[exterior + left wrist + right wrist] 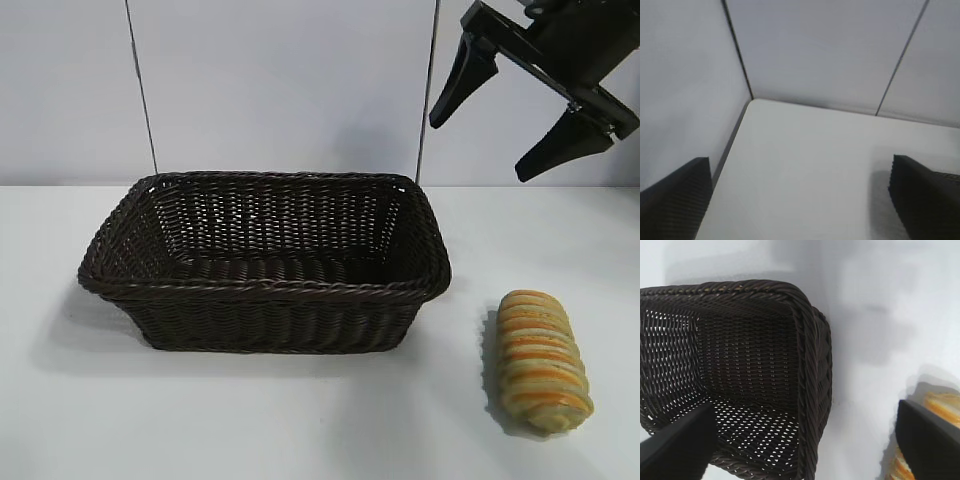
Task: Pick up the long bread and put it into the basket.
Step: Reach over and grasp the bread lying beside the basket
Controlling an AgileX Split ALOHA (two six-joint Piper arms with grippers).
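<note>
On the worktop point(300, 420), the long bread point(541, 361) lies beside the empty basket point(265, 292), not yet lifted. The right gripper point(525, 120) hangs above, jaws wide and empty; the left gripper point(800, 200) likewise gapes, holding nothing.

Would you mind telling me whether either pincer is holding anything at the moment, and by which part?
Nothing is held. The right pincer hangs open above the table, the left pincer is open too, and the long bread lies untouched beside the basket.
</note>
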